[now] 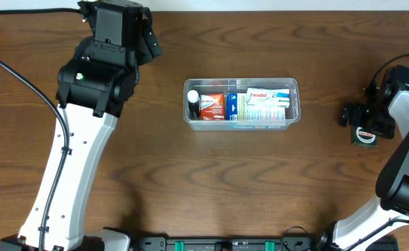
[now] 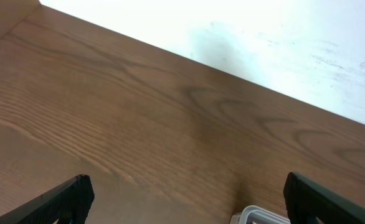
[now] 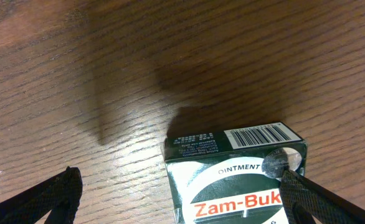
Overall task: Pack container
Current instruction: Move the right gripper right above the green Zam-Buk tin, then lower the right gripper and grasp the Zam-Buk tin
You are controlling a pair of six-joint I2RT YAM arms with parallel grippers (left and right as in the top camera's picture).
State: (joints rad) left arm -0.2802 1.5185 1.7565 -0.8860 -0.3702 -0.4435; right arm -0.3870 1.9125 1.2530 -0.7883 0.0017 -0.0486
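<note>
The container sits in the middle of the counter, its long side running left to right, well apart from both arms. It is a clear tub holding several things side by side. A small dark bottle with a white cap is at the left end, with a red box next to it. Then come a narrow blue box and a white box printed "Panadol", which fills the right part.

The left pincer hangs over bare wood at the far left of the counter, close to the white wall. Its two dark fingers stand wide apart with nothing between them. A corner of the container's rim just shows at the lower edge of the left wrist view.

The right pincer is near the right edge of the counter, low over a dark green box marked "Zam-Buk" and "ointment". That box lies flat on the wood, with a barcode on the side face turned towards the wrist camera. The pincer is spread wide. One finger is well clear of the box, and the other lies over the box's opposite edge, though I cannot tell whether it touches. The box is not gripped.
</note>
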